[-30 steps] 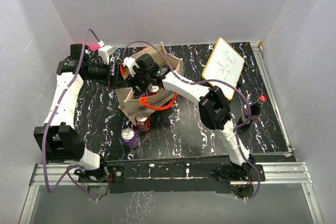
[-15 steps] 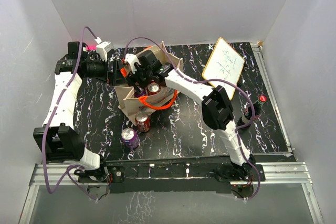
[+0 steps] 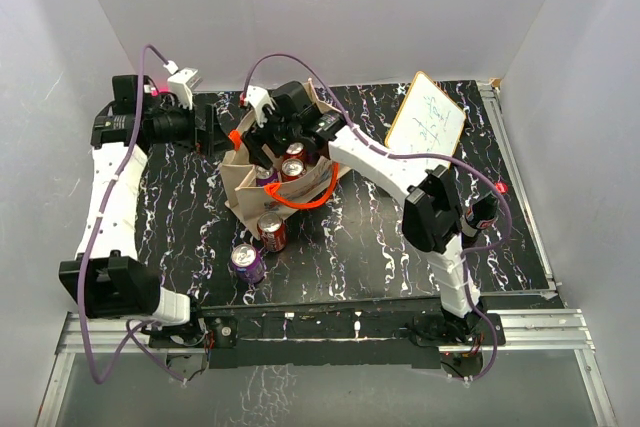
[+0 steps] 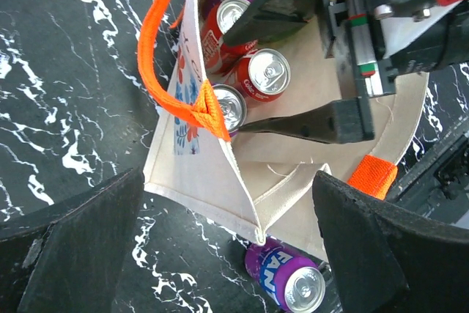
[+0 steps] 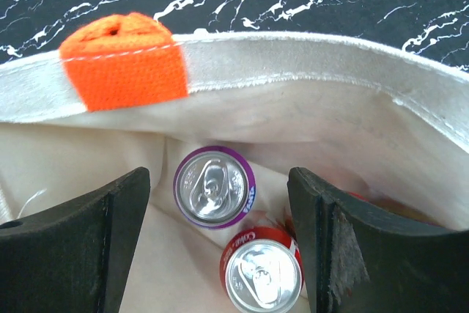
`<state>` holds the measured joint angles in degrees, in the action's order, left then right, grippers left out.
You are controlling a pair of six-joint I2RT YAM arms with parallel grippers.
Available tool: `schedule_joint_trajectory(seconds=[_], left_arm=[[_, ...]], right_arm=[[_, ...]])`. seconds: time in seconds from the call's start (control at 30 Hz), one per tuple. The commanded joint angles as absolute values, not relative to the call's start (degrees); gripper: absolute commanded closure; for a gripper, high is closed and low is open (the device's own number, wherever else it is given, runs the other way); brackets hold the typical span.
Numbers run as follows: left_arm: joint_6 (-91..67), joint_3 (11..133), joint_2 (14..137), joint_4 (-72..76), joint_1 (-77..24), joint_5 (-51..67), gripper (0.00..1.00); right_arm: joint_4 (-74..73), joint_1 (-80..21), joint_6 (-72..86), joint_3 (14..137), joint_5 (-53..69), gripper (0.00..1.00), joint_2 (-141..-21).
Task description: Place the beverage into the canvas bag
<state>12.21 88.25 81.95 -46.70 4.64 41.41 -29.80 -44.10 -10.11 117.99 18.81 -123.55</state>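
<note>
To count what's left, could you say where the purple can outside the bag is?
In the top view, the purple can stands left of centre, beside a red can, in front of the canvas bag.

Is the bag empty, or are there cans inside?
Not empty. Inside the canvas bag sit a red can and a purple can, with more beside them.

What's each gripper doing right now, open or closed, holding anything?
Left gripper: open, holding nothing.
Right gripper: open, holding nothing, above the canvas bag opening.
</note>
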Motion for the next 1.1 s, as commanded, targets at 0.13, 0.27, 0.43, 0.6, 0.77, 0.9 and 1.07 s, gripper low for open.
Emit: schedule_joint_trajectory(seconds=[0.13,0.27,0.43,0.6,0.77,0.9,1.07], left_arm=[[13.11,89.01,73.01,-49.72,6.94,37.81,0.03],[17.31,88.02,70.14,-54.14,7.47,36.71,0.03],[24.16,84.44,65.10,-59.91,7.47,35.62,0.03],[27.92,81.92,60.66,-64.93,7.47,34.86,0.03],[32.36,80.67,58.31,-70.86,7.47,34.77,0.04],[38.81,80.41,57.38,-75.50,7.45,35.45,0.04],[49.24,79.49,57.40,-80.38,7.47,36.73,0.04]], right_arm=[[-27.10,-43.18,-11.50,115.00,18.37,0.21,-113.96],[-27.17,-43.15,-11.87,114.74,17.80,0.21,-111.97],[-27.08,-42.95,-11.42,115.60,16.92,0.21,-110.18],[-27.08,-42.97,-9.14,116.28,19.08,0.21,-109.14],[-26.34,-42.95,-7.51,114.54,19.26,0.20,-107.14],[-25.39,-42.90,-6.21,112.99,16.97,0.20,-105.34],[-24.29,-42.23,-5.18,111.83,11.91,0.19,-102.99]])
